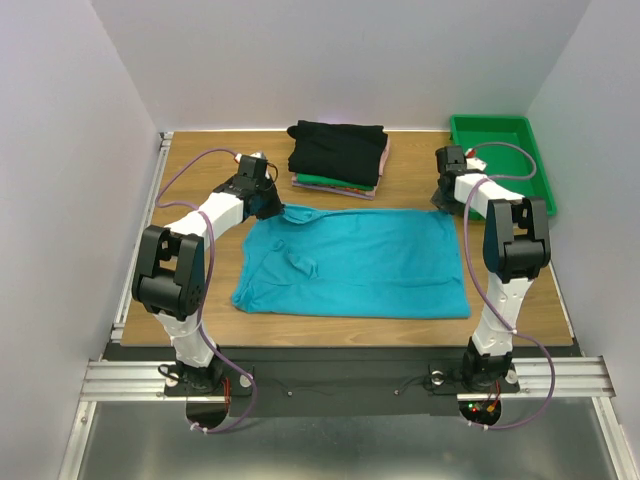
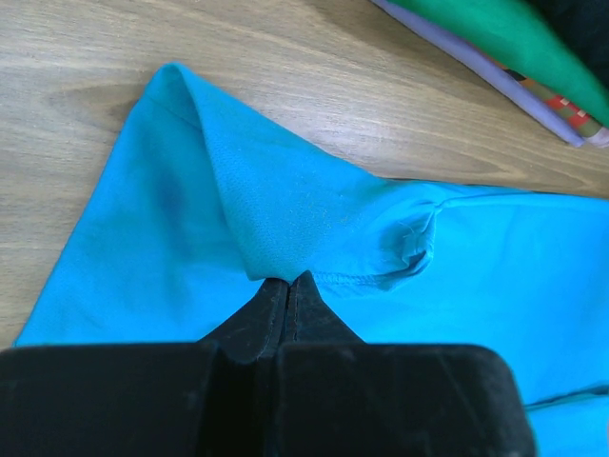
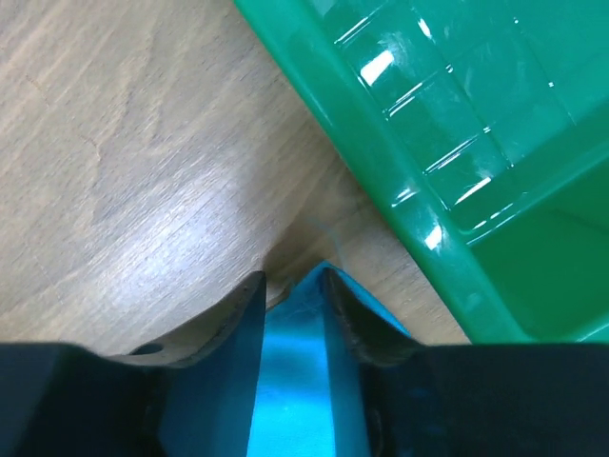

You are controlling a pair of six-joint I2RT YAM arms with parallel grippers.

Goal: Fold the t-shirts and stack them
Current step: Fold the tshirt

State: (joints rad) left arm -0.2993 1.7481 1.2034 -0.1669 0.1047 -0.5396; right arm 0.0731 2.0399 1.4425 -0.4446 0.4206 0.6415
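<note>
The teal t-shirt (image 1: 350, 262) lies spread flat across the middle of the table (image 1: 410, 170), with a small puckered ridge left of its centre. Behind it, at upper centre of the top view, sits the folded stack (image 1: 338, 160), a black shirt on top with green and pink layers showing beneath. The left gripper (image 2: 288, 283) is at the shirt's upper-left corner. Its fingers are pressed together on a raised fold of teal cloth near a hem. The right gripper (image 3: 293, 281) is at the upper-right corner, its fingers narrowly apart with teal cloth filling the gap, so it appears to be closing on the corner. The step in hand looks like the start of a fold, with only the left far corner gripped so far and the shirt already doubled over once. The next move probably calls for the right gripper to finish closing, then for both grippers to open again near the far corners. The green tray (image 1: 500, 160), at upper right just beside the right gripper, shows nothing inside it.
</note>
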